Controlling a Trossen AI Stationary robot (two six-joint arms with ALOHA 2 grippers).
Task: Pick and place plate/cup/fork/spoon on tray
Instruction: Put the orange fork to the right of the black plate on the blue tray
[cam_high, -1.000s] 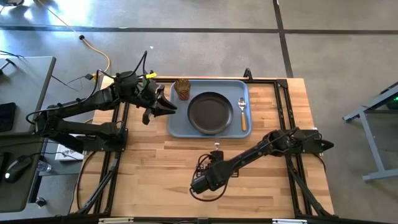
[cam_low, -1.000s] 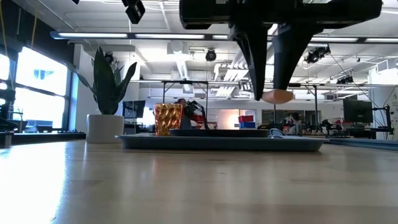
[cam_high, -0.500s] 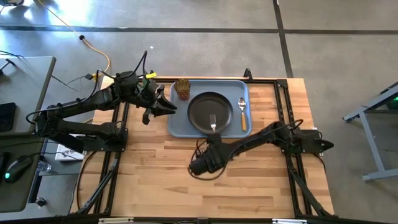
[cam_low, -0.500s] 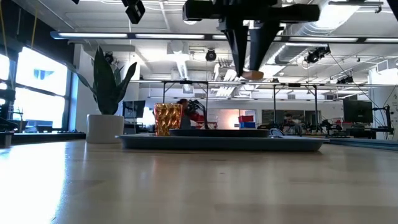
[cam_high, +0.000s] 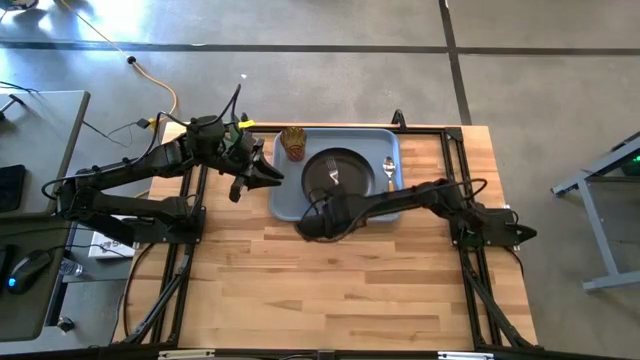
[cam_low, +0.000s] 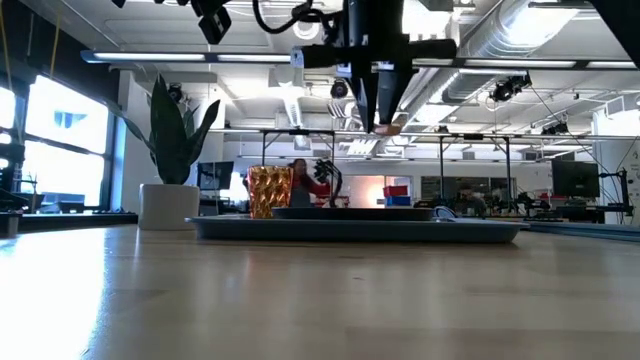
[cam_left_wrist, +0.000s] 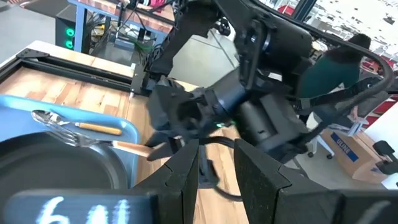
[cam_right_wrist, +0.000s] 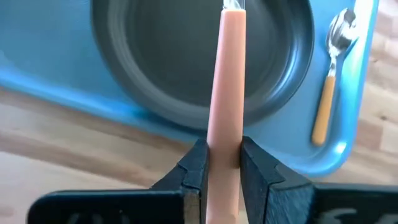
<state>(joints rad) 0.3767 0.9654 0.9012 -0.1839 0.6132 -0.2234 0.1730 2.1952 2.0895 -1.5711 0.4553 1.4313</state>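
The blue-grey tray (cam_high: 282, 200) lies at the table's far middle. On it rest the dark plate (cam_high: 350, 165), the amber cup (cam_high: 292, 142) at its far left corner and the spoon (cam_high: 390, 180) along its right side. My right gripper (cam_high: 326, 203) hangs over the plate's near rim, shut on the orange-handled fork (cam_high: 333, 179), whose tines are above the plate. My left gripper (cam_high: 266, 173) is open and empty, just off the tray's left edge. My right gripper pinches the fork's orange handle (cam_right_wrist: 225, 134) between its two fingers, with the handle's free end behind them. The fork runs ahead of the fingers toward the table's far edge. It is lifted clear, its tines (cam_right_wrist: 233, 5) over the plate (cam_right_wrist: 168, 56).
A white pot with a green plant (cam_low: 172, 165) shows at the left in the low view. The tray's rim (cam_low: 360, 230) stands low above the bare wood of the table's near half (cam_high: 340, 290). Dark frame rails (cam_high: 190, 260) run along both table sides.
My right gripper has carried the fork from the table's near middle toward the far edge and a little left. It has gone from over bare wood to over the tray's near edge. The fork stays in its hold, clear of the table, its tines now above the plate.
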